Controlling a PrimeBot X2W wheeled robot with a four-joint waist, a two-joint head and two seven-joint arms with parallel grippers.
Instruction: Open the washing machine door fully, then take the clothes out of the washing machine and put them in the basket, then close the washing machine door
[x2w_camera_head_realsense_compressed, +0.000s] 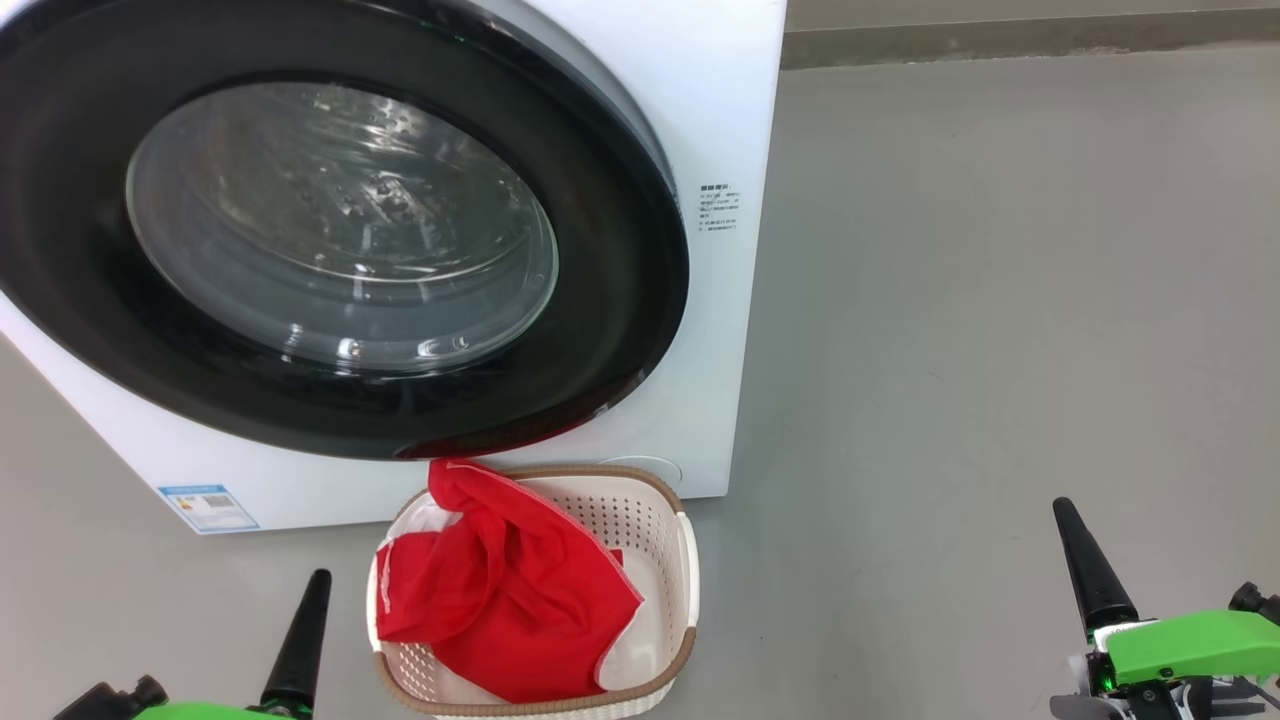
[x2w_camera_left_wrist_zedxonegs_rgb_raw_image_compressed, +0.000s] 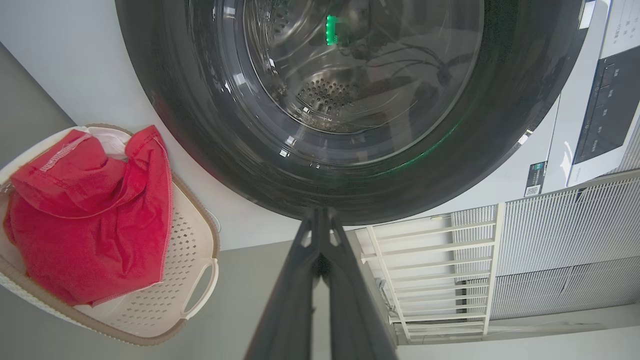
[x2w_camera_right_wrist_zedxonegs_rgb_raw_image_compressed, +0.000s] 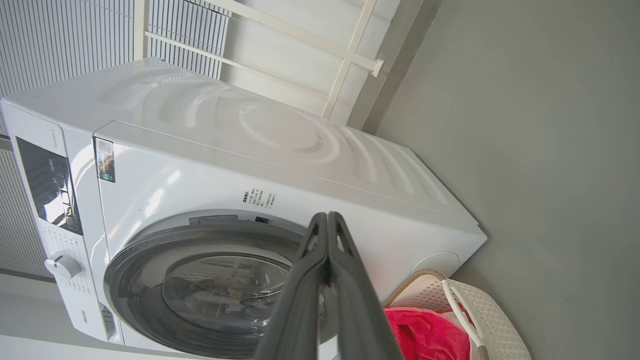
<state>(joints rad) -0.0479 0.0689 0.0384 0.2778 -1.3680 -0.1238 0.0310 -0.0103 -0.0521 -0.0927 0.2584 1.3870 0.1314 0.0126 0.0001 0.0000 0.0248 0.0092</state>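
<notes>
The white washing machine (x2w_camera_head_realsense_compressed: 735, 110) stands ahead of me. Its round door (x2w_camera_head_realsense_compressed: 620, 300), black-rimmed with a glass bowl, stands slightly ajar. On the floor just before it sits the cream basket (x2w_camera_head_realsense_compressed: 655, 535), holding the red clothes (x2w_camera_head_realsense_compressed: 510, 590) in a heap. Low on the left, beside the basket, my left gripper (x2w_camera_head_realsense_compressed: 318, 582) is shut with nothing in it. My right gripper (x2w_camera_head_realsense_compressed: 1062, 512) is shut and empty too, well off to the basket's right. In the left wrist view the shut left gripper (x2w_camera_left_wrist_zedxonegs_rgb_raw_image_compressed: 320, 214) points at the door's lower rim (x2w_camera_left_wrist_zedxonegs_rgb_raw_image_compressed: 200, 130). The right wrist view has the right gripper (x2w_camera_right_wrist_zedxonegs_rgb_raw_image_compressed: 327, 217) in front of the machine (x2w_camera_right_wrist_zedxonegs_rgb_raw_image_compressed: 300, 150).
Grey floor (x2w_camera_head_realsense_compressed: 1000, 300) spreads to the right of the machine and basket. A white railing and ribbed wall panels (x2w_camera_left_wrist_zedxonegs_rgb_raw_image_compressed: 550, 250) stand beside the machine. The control panel and knob (x2w_camera_right_wrist_zedxonegs_rgb_raw_image_compressed: 60, 265) sit at the machine's top front. A blue label (x2w_camera_head_realsense_compressed: 208, 506) marks its lower corner.
</notes>
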